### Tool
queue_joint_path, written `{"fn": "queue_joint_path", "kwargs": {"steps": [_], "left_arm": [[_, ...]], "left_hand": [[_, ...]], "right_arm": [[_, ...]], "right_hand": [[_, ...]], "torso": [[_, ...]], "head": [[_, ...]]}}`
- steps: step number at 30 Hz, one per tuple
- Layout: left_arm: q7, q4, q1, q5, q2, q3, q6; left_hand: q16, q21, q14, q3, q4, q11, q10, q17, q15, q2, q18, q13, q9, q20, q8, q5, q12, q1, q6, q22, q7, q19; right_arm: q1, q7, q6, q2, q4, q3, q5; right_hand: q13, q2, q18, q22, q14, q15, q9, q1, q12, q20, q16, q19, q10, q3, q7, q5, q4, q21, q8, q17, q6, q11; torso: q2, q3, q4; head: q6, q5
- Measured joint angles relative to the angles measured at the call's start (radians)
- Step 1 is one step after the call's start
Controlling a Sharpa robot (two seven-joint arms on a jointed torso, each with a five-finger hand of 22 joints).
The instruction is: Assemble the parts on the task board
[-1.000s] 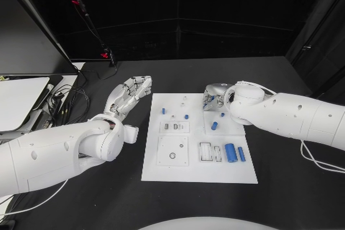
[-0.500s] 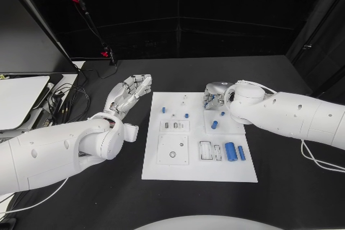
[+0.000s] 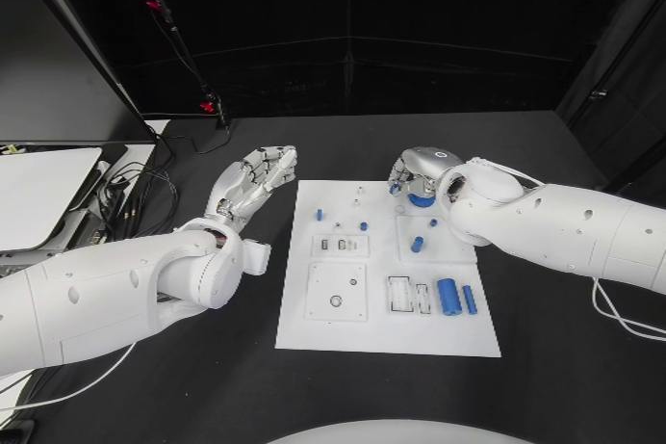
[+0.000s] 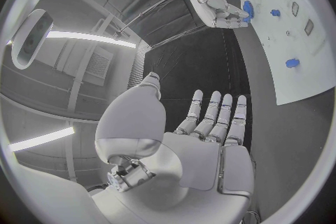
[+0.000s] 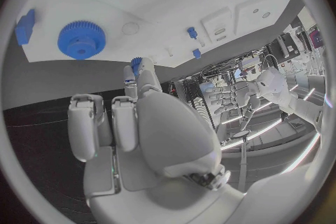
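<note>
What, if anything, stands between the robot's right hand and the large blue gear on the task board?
Nothing visible does. The right hand is close by the blue gear, and in the right wrist view bare white task board lies between its fingertips and the gear.

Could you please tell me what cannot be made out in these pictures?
Head view: the silver right hand hides its own fingertips, so whether it holds anything is unclear.
Right wrist view: a small blue piece sits at a fingertip; whether it is pinched or merely behind the fingertip cannot be told.
Head view: the large blue toothed gear is partly covered by that hand.
Head view: the recesses of the white task board are too small to read.
</note>
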Motion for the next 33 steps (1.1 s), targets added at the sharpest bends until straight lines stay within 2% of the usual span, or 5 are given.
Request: {"fn": "queue_joint_path", "kwargs": {"steps": [4, 12, 22, 33], "left_arm": [[0.0, -0.005, 0.0, 0.0, 0.004, 0.0, 0.002], [0.0, -0.019, 0.0, 0.0, 0.019, 0.0, 0.005], [0.0, -0.034, -0.001, 0.0, 0.036, 0.0, 0.012], [0.0, -0.042, -0.004, -0.001, 0.044, 0.0, 0.019]], "left_hand": [[0.0, 0.0, 0.0, 0.0, 0.0, 0.0, 0.0, 0.0, 0.0, 0.0, 0.0, 0.0, 0.0, 0.0, 0.0, 0.0, 0.0, 0.0, 0.0, 0.0, 0.0, 0.0], [0.0, 0.0, 0.0, 0.0, 0.0, 0.0, 0.0, 0.0, 0.0, 0.004, 0.0, 0.0, 0.0, 0.0, 0.0, 0.0, 0.0, 0.004, 0.0, 0.0, 0.0, 0.0], [0.0, 0.0, 0.0, 0.003, -0.003, 0.0, 0.0, 0.0, 0.0, 0.004, 0.0, 0.0, 0.0, 0.0, 0.0, 0.0, 0.0, 0.004, 0.0, 0.0, 0.0, 0.0], [0.0, 0.0, 0.0, 0.003, -0.003, 0.0, 0.0, 0.0, 0.0, 0.008, 0.0, 0.0, 0.0, 0.0, 0.0, 0.0, 0.0, 0.008, 0.0, 0.0, 0.0, 0.0]], "right_arm": [[0.001, 0.034, -0.044, -0.001, 0.005, 0.002, -0.001], [0.003, 0.096, -0.077, 0.03, -0.02, 0.017, -0.001], [0.004, 0.142, -0.076, 0.082, -0.086, 0.026, 0.002], [0.004, 0.161, -0.049, 0.13, -0.152, 0.028, 0.006]], "right_hand": [[0.0, 0.001, 0.0, 0.0, 0.0, 0.0, 0.0, 0.001, -0.006, 0.0, 0.0, 0.0, 0.004, -0.003, 0.0, 0.0, 0.004, 0.0, 0.0, 0.0, 0.0, 0.004], [0.0, -0.003, 0.0, 0.0, 0.0, 0.0, 0.001, 0.005, -0.011, 0.0, 0.0, 0.0, 0.011, -0.004, -0.001, 0.0, 0.01, 0.0, -0.006, 0.002, 0.01, 0.003], [0.0, -0.003, 0.0, 0.0, 0.0, 0.0, 0.001, 0.005, -0.023, 0.0, 0.0, 0.0, 0.014, -0.002, -0.001, 0.0, 0.013, 0.0, -0.008, 0.002, 0.01, 0.007], [0.0, -0.003, 0.0, 0.0, 0.0, 0.0, 0.0, 0.006, -0.035, 0.0, 0.0, 0.0, 0.014, -0.002, -0.001, -0.001, 0.018, 0.0, -0.017, 0.005, 0.01, 0.007]], "torso": [[0.0, -0.0004, 0.0009], [0.004, -0.0012, 0.0029], [0.019, -0.0009, 0.0116], [0.037, 0.0009, 0.0244]], "head": [[0.003, 0.005], [0.016, 0.009], [0.031, 0.004], [0.028, 0.004]]}}
